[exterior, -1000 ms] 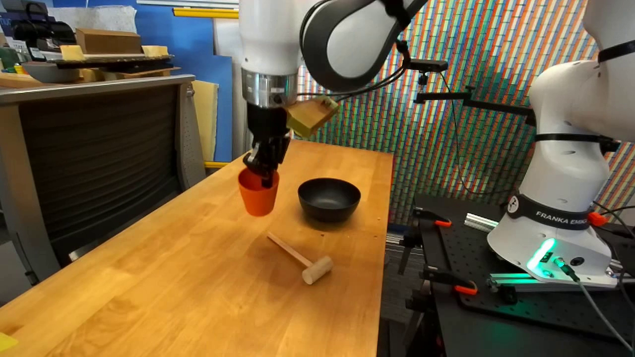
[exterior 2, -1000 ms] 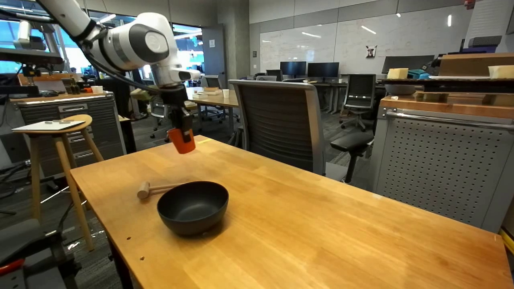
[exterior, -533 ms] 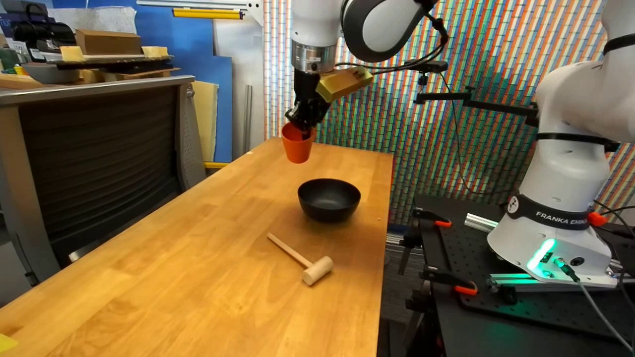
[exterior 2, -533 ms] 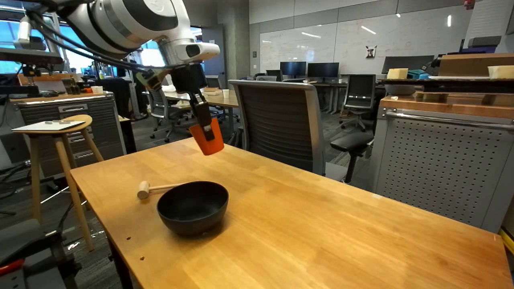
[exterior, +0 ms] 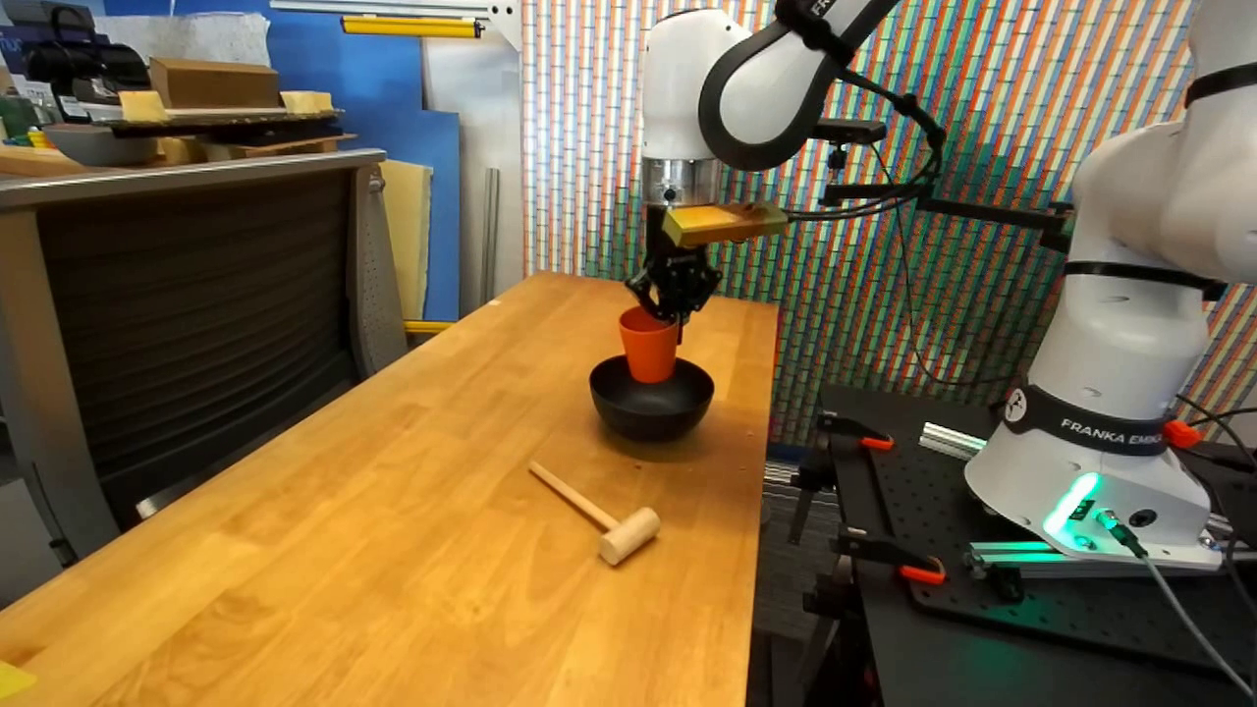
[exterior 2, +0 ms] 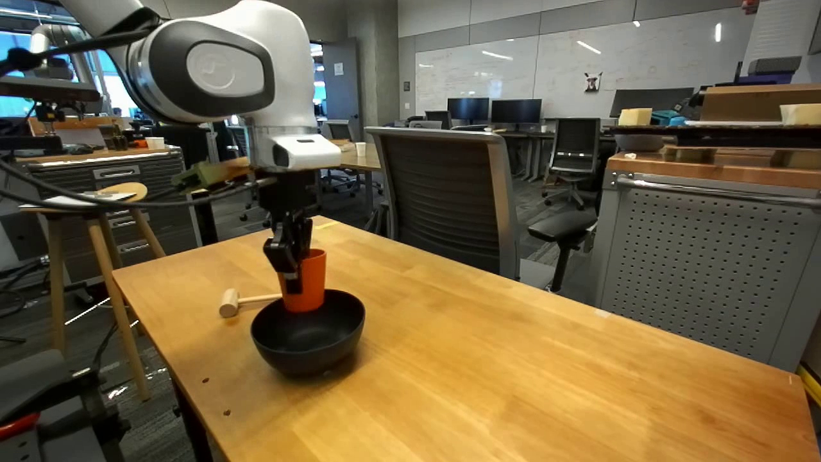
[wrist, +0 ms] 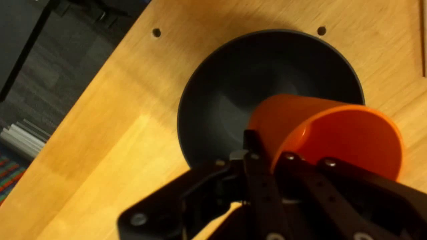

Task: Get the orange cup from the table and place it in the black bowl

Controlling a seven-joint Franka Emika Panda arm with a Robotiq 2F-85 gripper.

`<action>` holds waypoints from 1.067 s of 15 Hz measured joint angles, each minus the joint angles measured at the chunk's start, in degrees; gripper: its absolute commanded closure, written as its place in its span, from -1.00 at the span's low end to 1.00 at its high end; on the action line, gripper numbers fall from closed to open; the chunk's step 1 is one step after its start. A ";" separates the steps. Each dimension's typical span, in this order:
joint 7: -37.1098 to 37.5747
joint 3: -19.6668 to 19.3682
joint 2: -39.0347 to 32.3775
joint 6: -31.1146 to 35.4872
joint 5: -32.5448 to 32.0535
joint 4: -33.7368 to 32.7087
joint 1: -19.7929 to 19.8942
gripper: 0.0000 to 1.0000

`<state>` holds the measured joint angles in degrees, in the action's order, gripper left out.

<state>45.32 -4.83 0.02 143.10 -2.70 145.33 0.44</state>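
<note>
The orange cup [exterior: 648, 353] is upright with its base over the opening of the black bowl [exterior: 650, 412]. It also shows over the bowl [exterior 2: 308, 353] in an exterior view as the orange cup [exterior 2: 312, 282]. Whether its base touches the bowl cannot be told. My gripper [exterior: 676, 326] is shut on the cup's wall, one finger outside and one inside the rim. In the wrist view, the gripper [wrist: 268, 160] pinches the rim of the cup [wrist: 353, 140], and the bowl [wrist: 217, 100] lies beneath. The inner fingertip is hidden. The bowl stands on the wooden table [exterior: 393, 491].
A small wooden mallet [exterior: 628, 536] lies on the table near the bowl, and it shows in an exterior view behind the bowl [exterior 2: 229, 303]. A mesh-backed chair [exterior 2: 449, 199] stands along the table's long edge. The robot's base [exterior: 1100, 491] is on a black stand beside the table.
My gripper has carried the cup from beyond the bowl's side to above the bowl, rising and then lowering. The cup has gone from tilted to nearly upright. The bowl and mallet have not moved.
</note>
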 measured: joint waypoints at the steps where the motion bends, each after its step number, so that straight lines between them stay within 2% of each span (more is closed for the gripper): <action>1: -0.93 0.01 -0.79 1.69 3.54 0.76 0.18 0.95; 4: -4.77 0.01 -3.42 6.20 12.92 2.27 0.64 0.93; 5: -6.26 0.01 -4.32 7.42 15.48 2.45 0.79 0.40; 7: -9.24 0.03 -6.03 9.48 20.26 2.49 1.15 0.24; 11: -15.00 0.20 -7.79 11.39 27.70 2.45 1.80 -0.38; 15: -16.95 0.03 -6.03 13.41 29.53 2.66 2.19 -0.95; 16: -16.86 -0.12 -4.54 14.44 28.63 3.06 2.19 -1.00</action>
<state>28.45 -4.96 -4.53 157.54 25.93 148.38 2.63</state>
